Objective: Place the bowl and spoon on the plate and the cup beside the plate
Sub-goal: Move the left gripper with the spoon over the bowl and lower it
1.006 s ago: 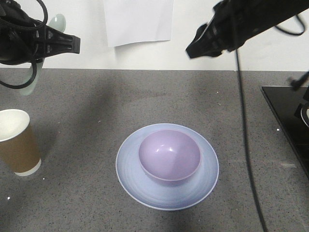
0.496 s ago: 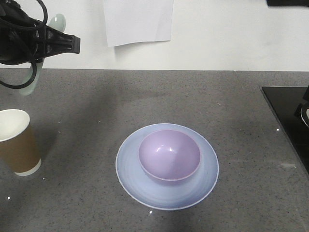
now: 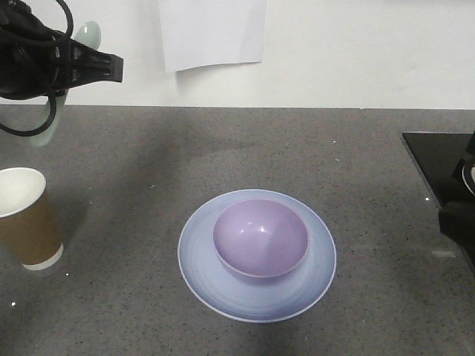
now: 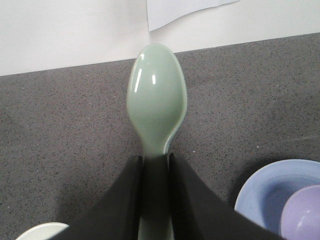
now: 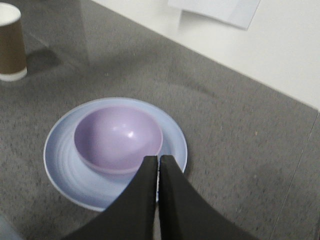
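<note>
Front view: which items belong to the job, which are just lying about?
Job:
- bowl, sitting on the plate
- spoon, clamped in the left pincer
- cup, upright, apart from the plate

Lying about:
- white paper on the wall
- black panel at the counter edge

A dark grey speckled stone counter [image 3: 148,185] fills the lower part of the front view and meets a plain white wall [image 3: 356,52] along a straight back edge. A white rectangular sheet of paper [image 3: 213,31] hangs flat on that wall, near the middle, its lower edge just above the counter line. At the right edge a glossy black flat panel [image 3: 434,159] lies on the counter.
</note>
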